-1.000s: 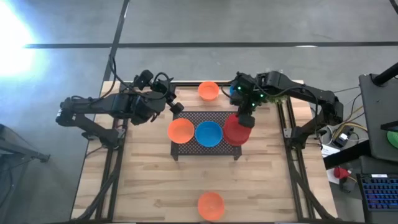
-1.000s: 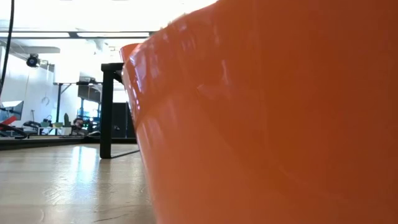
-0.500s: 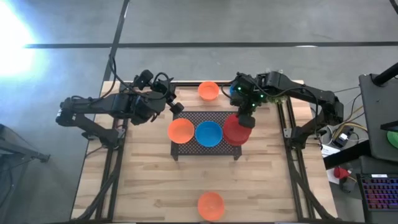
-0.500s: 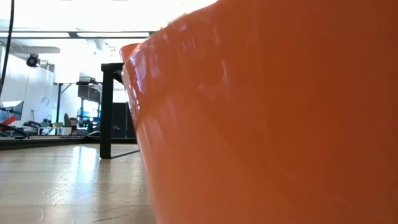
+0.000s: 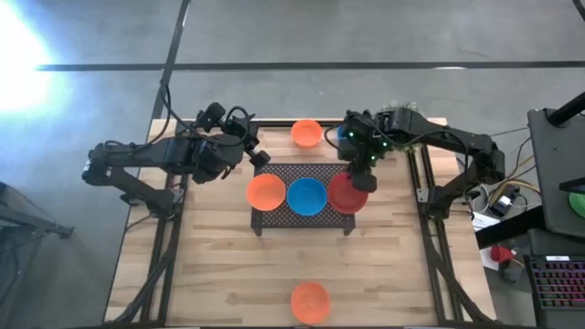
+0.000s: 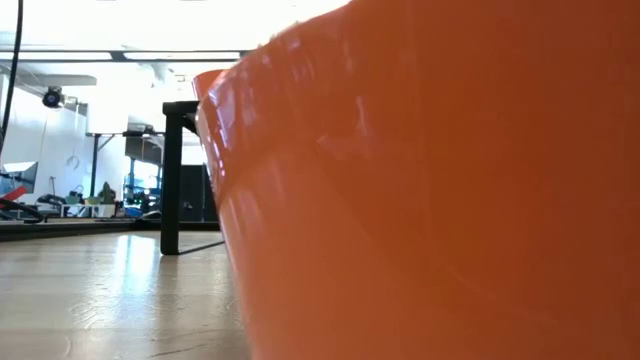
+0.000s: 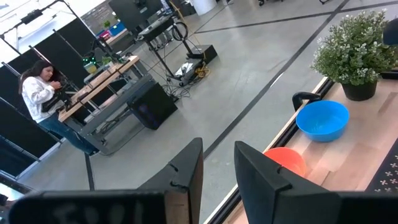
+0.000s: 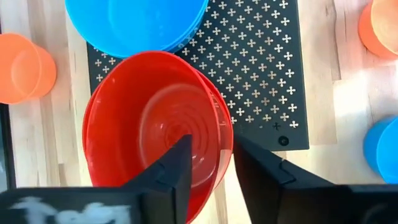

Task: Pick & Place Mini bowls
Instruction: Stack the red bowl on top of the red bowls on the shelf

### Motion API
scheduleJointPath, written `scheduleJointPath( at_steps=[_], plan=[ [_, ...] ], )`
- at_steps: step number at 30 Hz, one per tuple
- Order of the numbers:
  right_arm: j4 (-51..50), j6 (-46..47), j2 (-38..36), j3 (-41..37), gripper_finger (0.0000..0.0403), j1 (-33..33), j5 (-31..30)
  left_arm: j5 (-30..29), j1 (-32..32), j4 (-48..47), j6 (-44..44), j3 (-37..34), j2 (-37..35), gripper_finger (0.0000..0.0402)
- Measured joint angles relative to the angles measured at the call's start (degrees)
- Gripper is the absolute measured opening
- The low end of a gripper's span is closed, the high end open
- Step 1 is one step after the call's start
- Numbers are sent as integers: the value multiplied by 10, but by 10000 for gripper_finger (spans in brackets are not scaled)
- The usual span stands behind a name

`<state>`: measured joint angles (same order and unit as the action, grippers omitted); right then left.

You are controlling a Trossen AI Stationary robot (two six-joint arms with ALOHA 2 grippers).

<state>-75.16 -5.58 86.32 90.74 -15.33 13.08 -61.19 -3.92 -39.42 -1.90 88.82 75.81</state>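
The wooden table carried the dark mesh rack near its far middle. On the rack sat an orange bowl, a blue bowl and a red bowl in a row, touching. The right gripper stood over the red bowl's rim, its fingers opening around that rim, one inside and one outside. Another orange bowl and a blue bowl sat at the far edge beside a potted plant; a third orange bowl lay at the near edge. The left gripper hung released beyond the rack's far left corner.
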Motion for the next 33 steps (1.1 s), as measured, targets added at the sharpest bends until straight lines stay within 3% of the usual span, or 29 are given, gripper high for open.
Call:
scheduleJointPath(
  at_steps=[5, 11, 17, 24, 33],
  plan=[
    [-15, -3, -1, 32, 138, -3, 0, 0, 0, 0, 0, 0, 0, 92],
    [-10, -7, -1, 47, 132, -3, -4, 0, 0, 0, -14, 0, 0, 92],
    [-8, -6, 0, 19, 87, -3, -65, 0, 0, 0, -25, 0, 0, 92],
    [-5, 0, 0, 2, 24, -4, -70, 0, 0, 0, -25, 0, 0, 92],
    [-3, 19, -7, 33, 8, -6, -73, 0, 0, 0, -24, 0, 0, 92]
  ],
)
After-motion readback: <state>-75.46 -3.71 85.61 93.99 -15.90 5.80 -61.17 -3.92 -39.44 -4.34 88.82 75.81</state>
